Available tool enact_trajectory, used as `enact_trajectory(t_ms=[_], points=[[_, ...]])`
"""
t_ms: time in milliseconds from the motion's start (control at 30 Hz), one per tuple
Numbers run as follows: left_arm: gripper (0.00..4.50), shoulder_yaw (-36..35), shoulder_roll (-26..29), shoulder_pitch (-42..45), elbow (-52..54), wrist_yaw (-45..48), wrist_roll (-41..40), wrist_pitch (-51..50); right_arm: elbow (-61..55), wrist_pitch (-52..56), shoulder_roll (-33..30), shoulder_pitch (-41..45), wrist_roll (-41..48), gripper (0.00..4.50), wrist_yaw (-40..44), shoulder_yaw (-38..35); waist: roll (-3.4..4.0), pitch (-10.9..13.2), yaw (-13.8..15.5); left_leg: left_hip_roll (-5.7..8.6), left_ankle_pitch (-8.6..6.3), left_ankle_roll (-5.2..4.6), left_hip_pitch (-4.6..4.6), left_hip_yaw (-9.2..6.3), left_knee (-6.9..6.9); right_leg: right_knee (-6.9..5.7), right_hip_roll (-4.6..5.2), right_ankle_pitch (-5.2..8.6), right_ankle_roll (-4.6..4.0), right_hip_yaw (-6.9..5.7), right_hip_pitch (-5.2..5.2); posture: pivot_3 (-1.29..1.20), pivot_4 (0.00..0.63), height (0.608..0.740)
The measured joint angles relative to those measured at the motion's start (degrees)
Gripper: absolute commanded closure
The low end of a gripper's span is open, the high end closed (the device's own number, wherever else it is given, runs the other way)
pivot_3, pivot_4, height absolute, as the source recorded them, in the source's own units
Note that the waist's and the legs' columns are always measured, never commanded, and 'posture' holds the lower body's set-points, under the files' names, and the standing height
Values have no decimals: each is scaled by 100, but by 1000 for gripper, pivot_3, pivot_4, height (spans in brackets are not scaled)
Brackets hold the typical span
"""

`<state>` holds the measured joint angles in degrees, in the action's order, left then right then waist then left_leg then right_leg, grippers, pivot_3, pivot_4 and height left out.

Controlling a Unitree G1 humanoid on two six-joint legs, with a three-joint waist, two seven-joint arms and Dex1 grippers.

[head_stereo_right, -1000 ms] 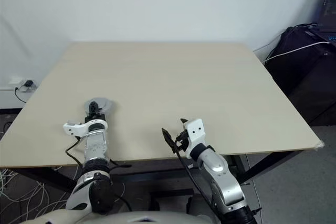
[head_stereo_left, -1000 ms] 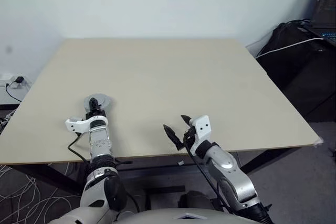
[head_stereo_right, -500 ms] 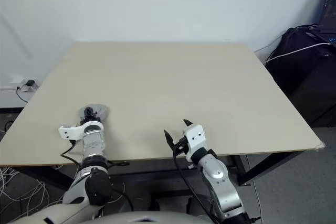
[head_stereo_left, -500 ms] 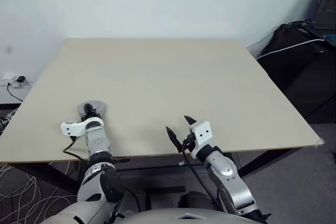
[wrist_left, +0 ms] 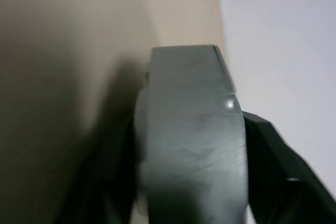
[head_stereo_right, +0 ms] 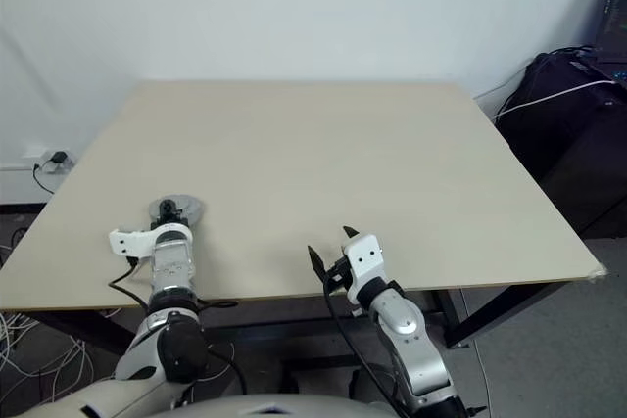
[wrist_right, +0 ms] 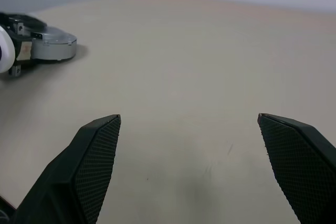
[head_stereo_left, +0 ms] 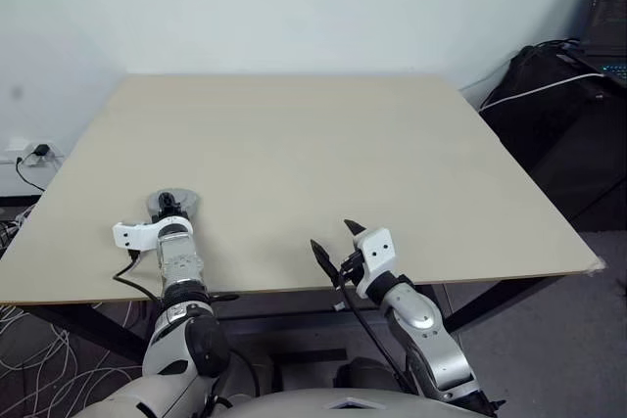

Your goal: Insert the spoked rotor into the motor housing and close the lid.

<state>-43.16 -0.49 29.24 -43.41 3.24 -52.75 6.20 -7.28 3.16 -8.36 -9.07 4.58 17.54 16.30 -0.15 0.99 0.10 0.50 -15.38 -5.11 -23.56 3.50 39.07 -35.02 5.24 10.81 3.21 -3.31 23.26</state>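
The motor housing [head_stereo_left: 176,205], a flat round grey casing, lies on the table [head_stereo_left: 323,154] near its front left corner. It also shows as a low grey disc [wrist_right: 51,45] in the right wrist view and as a close grey block [wrist_left: 189,129] in the left wrist view. My left gripper [head_stereo_left: 168,207] is right at the housing's near side, low and nearly level. The spoked rotor is hidden, and I cannot tell the lid from the housing's body. My right gripper [head_stereo_right: 331,246] hovers open over the front edge, well to the right of the housing, holding nothing.
The pale wooden table top [head_stereo_right: 323,144] is bare apart from the housing. A black bag [head_stereo_left: 549,95] with a white cable and a laptop [head_stereo_left: 609,17] stand off the table's right side. Cables and a wall socket [head_stereo_left: 29,152] are on the left.
My left wrist has rolled a little while staying at the housing. The right arm has hardly moved.
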Motion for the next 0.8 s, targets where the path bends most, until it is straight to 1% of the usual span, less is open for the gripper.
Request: enact_trajectory(t_ms=[67,100,267,433,567,733,800], points=[[157,9,-11,-8,77,-22,22,-61,4,1,7,9,-1,0,3,1,20,-15,-4,0,0,0,2,2,0,-1,0,0,0,2,0,0,0,740],[25,20,-16,-18,123,-27,36,-77,5,2,7,13,-2,0,5,1,28,-22,-4,0,0,-1,4,2,0,-2,0,0,1,2,-2,0,0,740],[25,46,-91,-159,349,-89,42,-128,16,12,7,41,-2,0,8,2,35,-31,-30,-1,-1,-1,6,3,0,-3,0,0,1,4,-2,0,0,740],[25,130,-341,-406,895,-364,56,-242,19,88,9,53,-1,0,12,7,31,-35,-47,3,-3,-5,5,9,-1,0,4,0,0,12,0,0,0,740],[25,372,-641,-938,1763,-713,82,-486,20,105,13,51,0,0,11,4,32,-41,-70,4,-7,-9,6,19,-2,3,6,0,0,22,2,0,0,740],[25,783,-487,-1686,2682,-1105,78,-1237,25,111,27,43,1,0,19,9,28,-43,-90,-3,-8,-9,6,20,-3,-3,2,0,0,25,11,0,0,740],[25,1034,-512,-2186,3168,-1107,33,-1452,29,113,32,41,1,0,33,9,41,-56,-95,-1,-10,-8,11,27,-7,-4,7,1,-1,35,11,0,0,740]])
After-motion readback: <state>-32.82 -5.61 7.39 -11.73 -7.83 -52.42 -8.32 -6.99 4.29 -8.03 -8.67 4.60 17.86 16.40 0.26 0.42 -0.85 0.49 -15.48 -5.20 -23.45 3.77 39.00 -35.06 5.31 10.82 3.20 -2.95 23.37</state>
